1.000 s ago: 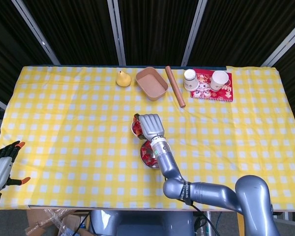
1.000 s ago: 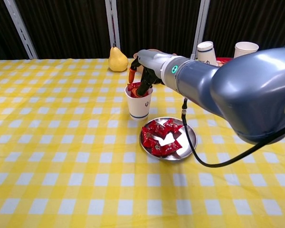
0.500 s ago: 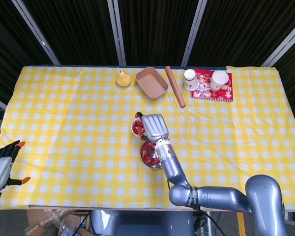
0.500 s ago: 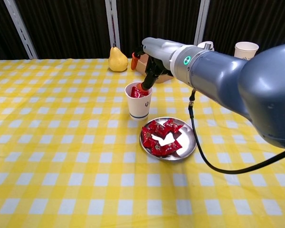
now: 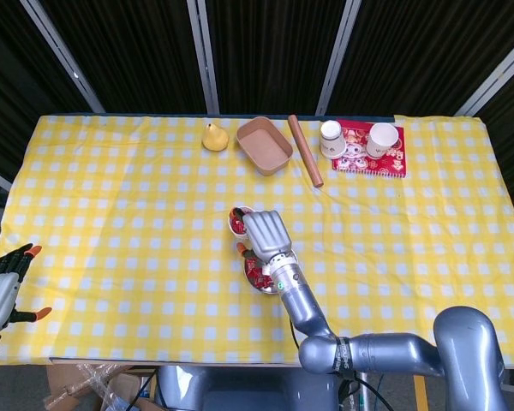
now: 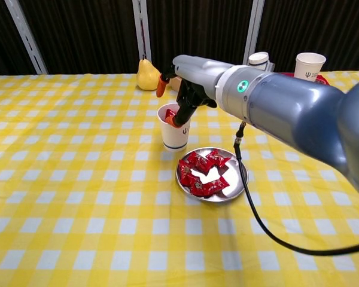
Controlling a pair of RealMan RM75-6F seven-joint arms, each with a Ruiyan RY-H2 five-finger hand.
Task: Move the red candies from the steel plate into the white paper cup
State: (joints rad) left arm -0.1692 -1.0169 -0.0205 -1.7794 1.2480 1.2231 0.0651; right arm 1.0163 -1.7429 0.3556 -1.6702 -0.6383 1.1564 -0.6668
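While my right hand (image 6: 182, 89) hangs above the white paper cup (image 6: 174, 133), I judge the step in hand to be the return stroke between one deposit and the next pickup. Its fingers (image 6: 178, 117) are spread, with orange tips pointing down at the cup's rim, and I see nothing held in them. Red candies (image 6: 204, 173) lie in a heap on the steel plate (image 6: 240, 173), which sits just beside the cup toward my body; more red shows inside the cup at its mouth. Much of the heap remains, so the task is well short of done.

The next move calls for carrying the right hand toward the plate, lowering it over the heap, and closing on a candy without nudging the cup.

Compared with a second ago, the right hand has drawn back from the cup toward the plate in the head view. Cup and plate have stayed put.

My left hand (image 5: 2, 291) rests at the table's near left corner, fingers apart, holding nothing, well apart from the work.
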